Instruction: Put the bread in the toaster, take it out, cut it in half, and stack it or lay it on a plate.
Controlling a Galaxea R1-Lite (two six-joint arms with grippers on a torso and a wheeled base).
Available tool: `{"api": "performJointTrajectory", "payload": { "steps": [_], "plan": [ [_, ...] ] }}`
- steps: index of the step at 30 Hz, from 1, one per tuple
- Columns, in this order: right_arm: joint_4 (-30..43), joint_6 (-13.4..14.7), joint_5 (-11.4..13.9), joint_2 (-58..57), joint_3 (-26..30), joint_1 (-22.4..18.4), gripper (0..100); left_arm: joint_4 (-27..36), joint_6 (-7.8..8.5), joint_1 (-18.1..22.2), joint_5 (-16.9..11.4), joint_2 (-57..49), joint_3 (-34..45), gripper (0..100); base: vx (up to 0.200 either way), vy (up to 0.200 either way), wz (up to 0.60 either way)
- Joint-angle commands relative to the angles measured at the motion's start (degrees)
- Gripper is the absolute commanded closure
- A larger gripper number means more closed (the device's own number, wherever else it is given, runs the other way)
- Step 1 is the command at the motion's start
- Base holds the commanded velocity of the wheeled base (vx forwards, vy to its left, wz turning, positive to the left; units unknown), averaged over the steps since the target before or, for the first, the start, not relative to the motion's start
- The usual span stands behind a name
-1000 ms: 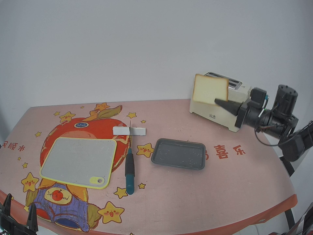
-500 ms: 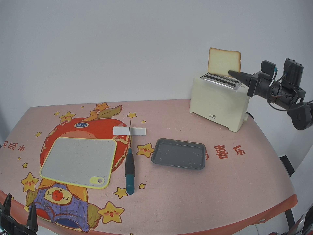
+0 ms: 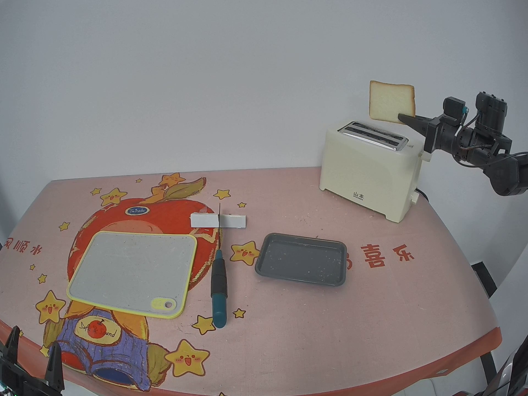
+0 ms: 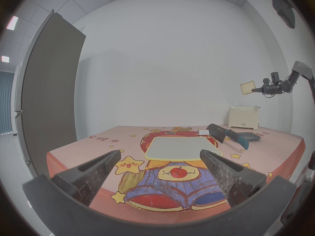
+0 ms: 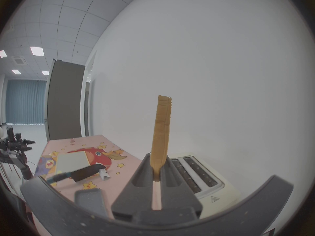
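Right gripper (image 3: 405, 119) clamped on one edge of the bread (image 3: 391, 101); slice upright in the air above the toaster (image 3: 371, 174), not touching it; step judged as insertion: line the slice along one slot (image 3: 374, 136), lower straight, release only once seated. Left gripper (image 4: 159, 153) has its jaws apart, holding nothing, low by the worktop's (image 3: 330, 325) near edge. Count: one bread slice; one toaster, two slots; one knife (image 3: 219, 281); one cutting board (image 3: 132, 273); one dark tray (image 3: 301, 259); one white rest (image 3: 204, 220) under the blade.

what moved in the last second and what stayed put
The right gripper, shut on the square slice of white bread, carried it up from in front of the cream toaster to above its right end. The grey cutting board, teal-handled knife and dark tray stayed put.
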Motion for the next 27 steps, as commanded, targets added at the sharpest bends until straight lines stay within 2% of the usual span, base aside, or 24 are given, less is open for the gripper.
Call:
{"api": "performJointTrajectory", "payload": {
  "steps": [1,6,12,27],
  "plan": [
    [-0.1,0.0,0.1,2.9,-1.3,-0.2,100,0.0,-0.01,0.0,0.0,-0.9,1.0,0,0.0,0.0,0.0],
    [0.0,-0.2,0.1,4.6,-1.5,-0.1,100,0.0,-0.01,0.0,0.0,-0.9,1.0,0,0.0,0.0,0.0],
    [0.0,-3.6,0.1,7.0,-2.4,-1.0,100,0.0,-0.01,0.0,0.0,-0.9,1.0,0,0.0,0.0,0.0],
    [1.0,-3.8,0.1,8.4,-4.8,-1.2,100,0.0,-0.01,0.0,0.0,-0.9,1.0,0,0.0,0.0,0.0]
  ]
}}
